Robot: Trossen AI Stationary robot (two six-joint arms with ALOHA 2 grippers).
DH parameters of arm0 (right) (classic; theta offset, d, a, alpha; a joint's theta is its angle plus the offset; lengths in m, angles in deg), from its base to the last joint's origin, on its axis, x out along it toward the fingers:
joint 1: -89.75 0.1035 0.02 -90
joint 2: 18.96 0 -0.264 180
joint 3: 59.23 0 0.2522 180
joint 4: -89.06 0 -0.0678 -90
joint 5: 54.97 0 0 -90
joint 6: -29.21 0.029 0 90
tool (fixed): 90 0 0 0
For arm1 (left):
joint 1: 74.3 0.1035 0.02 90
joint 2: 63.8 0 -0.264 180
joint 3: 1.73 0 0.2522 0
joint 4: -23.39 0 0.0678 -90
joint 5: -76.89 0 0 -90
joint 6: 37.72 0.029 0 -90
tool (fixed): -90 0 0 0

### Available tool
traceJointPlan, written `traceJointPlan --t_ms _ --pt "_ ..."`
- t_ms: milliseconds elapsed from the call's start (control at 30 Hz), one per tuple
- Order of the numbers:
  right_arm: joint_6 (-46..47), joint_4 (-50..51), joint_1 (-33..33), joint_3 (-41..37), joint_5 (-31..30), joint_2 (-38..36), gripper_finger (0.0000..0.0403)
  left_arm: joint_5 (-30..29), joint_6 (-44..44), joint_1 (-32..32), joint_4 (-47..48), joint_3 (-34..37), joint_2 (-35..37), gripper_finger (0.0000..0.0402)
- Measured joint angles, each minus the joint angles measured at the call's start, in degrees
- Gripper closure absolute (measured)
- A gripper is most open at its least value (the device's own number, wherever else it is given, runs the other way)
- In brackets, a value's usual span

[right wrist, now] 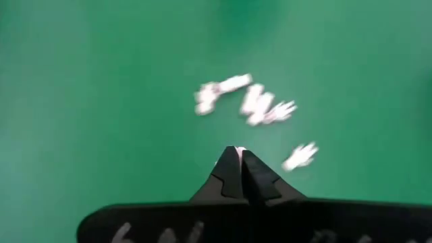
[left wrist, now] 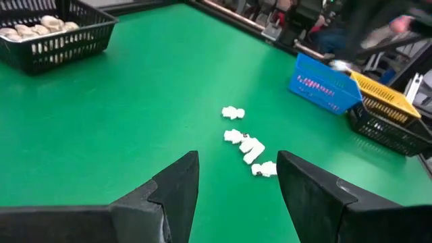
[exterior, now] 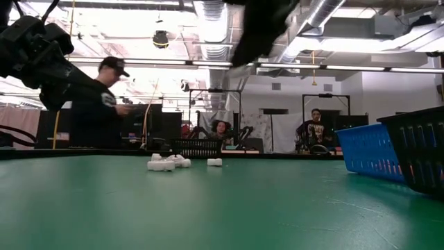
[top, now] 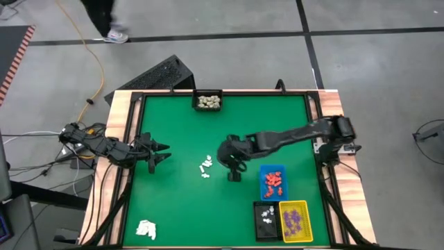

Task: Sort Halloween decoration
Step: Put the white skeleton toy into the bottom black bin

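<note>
Just beyond the right gripper (right wrist: 236,156), on green table (top: 180,132): loose cluster of white figurines (right wrist: 246,101), unsorted, awaiting pickup. Fingers pinched together, raised off the felt; a pale sliver at the tips, possibly one white piece, too small to confirm. Off to its side: blue tray (top: 272,182) of orange-red pieces, black tray (top: 265,220) of white ones, yellow tray (top: 295,221) of purple, grouped near for short carries. Far edge: black basket (top: 207,101), cream pieces. Left gripper (left wrist: 236,179) partly open, idle, facing the cluster.

two dark jointed arms (top: 291,135), tapered, seemingly matte pincers (left wrist: 236,196)
</note>
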Motion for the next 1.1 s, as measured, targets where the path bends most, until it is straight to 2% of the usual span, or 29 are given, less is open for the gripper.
traceJointPlan --t_ms 267,433,600,767,967,1100 --pt "21.61 11.0 16.36 -0.02 -1.44 -5.64 0.0403 -0.27 -0.16 0.0 -0.07 0.0 -0.09 0.0213" --pt "35.53 11.09 25.73 -0.06 -2.22 -3.6 0.0403 -0.29 -0.74 0.0 -0.08 0.0 -0.11 0.0213" --pt "48.12 12.36 32.41 -0.06 -2.8 0.02 0.0403 -0.32 -0.84 0.0 -0.12 0.0 -0.11 0.0213" --pt "53.87 15.31 35.55 -0.06 -3.57 5.41 0.0403 -0.45 -0.82 0.0 -0.12 0.0 -0.11 0.0213" --pt "53.44 17.72 35.26 -0.11 1.24 9.97 0.0401 -0.43 -0.93 0.0 -0.13 0.0 -0.11 0.0213" --pt "53.4 18.14 34.55 -0.11 2.07 9.74 0.0373 -0.43 -1.02 0.01 -0.14 0.0 -0.1 0.0213"
